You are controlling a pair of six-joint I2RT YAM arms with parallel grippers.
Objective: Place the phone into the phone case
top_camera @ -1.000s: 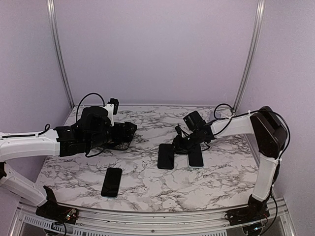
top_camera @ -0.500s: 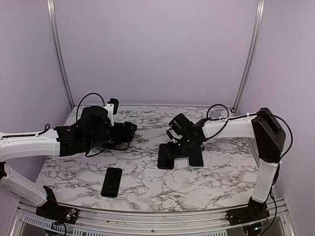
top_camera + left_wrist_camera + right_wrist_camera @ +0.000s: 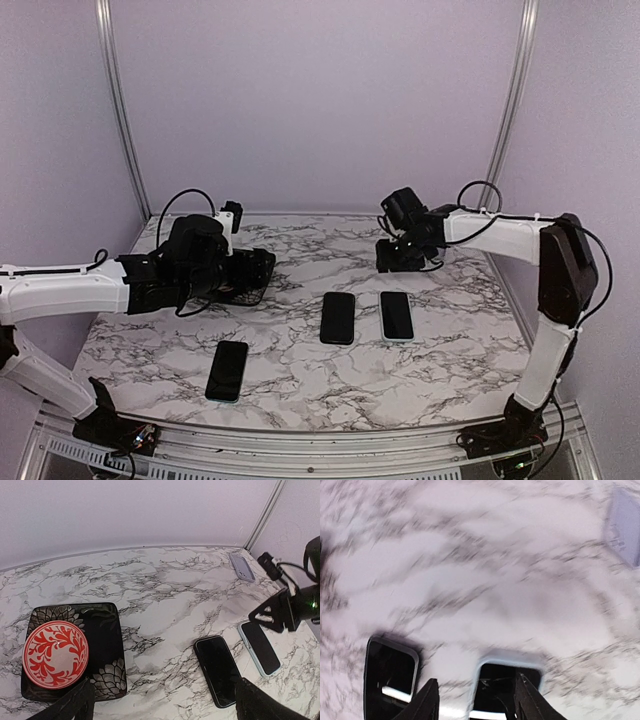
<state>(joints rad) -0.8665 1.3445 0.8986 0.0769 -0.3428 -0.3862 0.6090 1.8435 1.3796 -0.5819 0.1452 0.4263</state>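
The black phone [image 3: 337, 317] lies flat mid-worktop [image 3: 300, 380], with a pale-rimmed phone [image 3: 397, 315] just to its right and a third phone [image 3: 228, 370] well off to its near left. The empty lavender case [image 3: 242, 567] lies far behind it, by the back-right corner. The right pincer [image 3: 397, 260] hovers behind the pale-rimmed phone, spread and empty. The left pincer [image 3: 255, 272], likewise spread and empty, hangs left of it near a black tray [image 3: 107, 630] holding a red-patterned dish [image 3: 55, 653].

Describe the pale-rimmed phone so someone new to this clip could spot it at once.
On the marble table, two phones lie side by side near the middle, with a third phone apart toward the left arm's base. It is the right-hand phone of the pair: a pale blue rim frames its dark screen, while its black neighbour has none.
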